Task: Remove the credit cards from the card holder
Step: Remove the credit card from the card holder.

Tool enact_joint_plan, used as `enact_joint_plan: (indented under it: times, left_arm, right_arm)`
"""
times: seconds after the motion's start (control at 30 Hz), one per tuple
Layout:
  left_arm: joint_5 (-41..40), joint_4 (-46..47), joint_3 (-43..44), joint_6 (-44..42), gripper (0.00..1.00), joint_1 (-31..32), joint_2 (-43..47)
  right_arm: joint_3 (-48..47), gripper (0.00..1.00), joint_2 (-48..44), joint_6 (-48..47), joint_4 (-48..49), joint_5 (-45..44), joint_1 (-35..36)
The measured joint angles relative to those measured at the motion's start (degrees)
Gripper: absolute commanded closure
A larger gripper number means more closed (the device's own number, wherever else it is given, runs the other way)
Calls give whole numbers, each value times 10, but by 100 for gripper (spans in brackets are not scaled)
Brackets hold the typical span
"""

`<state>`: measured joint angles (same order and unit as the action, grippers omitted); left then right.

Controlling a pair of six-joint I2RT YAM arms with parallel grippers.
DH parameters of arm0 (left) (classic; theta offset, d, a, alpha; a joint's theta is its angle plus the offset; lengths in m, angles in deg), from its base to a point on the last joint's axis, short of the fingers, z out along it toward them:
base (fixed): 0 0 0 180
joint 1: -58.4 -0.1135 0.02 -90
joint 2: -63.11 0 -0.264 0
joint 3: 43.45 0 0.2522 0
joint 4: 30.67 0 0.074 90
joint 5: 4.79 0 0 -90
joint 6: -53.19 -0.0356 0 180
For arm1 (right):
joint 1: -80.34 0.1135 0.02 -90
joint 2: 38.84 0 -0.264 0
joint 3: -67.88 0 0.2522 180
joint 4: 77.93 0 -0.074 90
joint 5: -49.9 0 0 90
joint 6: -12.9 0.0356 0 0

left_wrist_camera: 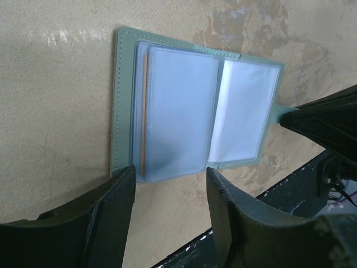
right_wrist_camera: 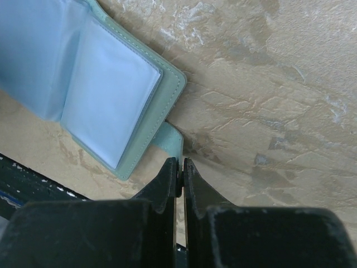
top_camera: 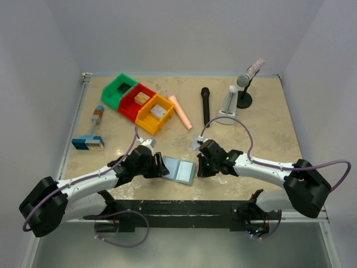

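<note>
Treat card holder (left_wrist_camera: 195,106), open flat on table (left_wrist_camera: 56,111), as light and floppy. Anchor via tab (right_wrist_camera: 170,137), pinched by right gripper (right_wrist_camera: 180,167). Draw thin, slick credit card (left_wrist_camera: 144,111) by exposed edge with spread left gripper (left_wrist_camera: 170,176).

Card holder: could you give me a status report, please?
Right gripper shut on card holder tab. Left gripper open at its edge. Tan card edge in sleeve. Nothing blocking.

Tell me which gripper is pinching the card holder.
The right gripper: its jaws are shut on the side tab of the card holder. The left gripper has its jaws open at the holder's edge, gripping nothing.
</note>
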<state>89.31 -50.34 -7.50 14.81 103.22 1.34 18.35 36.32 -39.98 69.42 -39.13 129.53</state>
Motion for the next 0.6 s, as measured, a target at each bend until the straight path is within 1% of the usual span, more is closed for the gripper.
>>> enact_joint_plan:
  times: [0.6]
  left_arm:
    - [23, 49, 1, -2, 43, 2, -41]
  right_arm:
    - [-7, 100, 9, 0, -3, 0, 0]
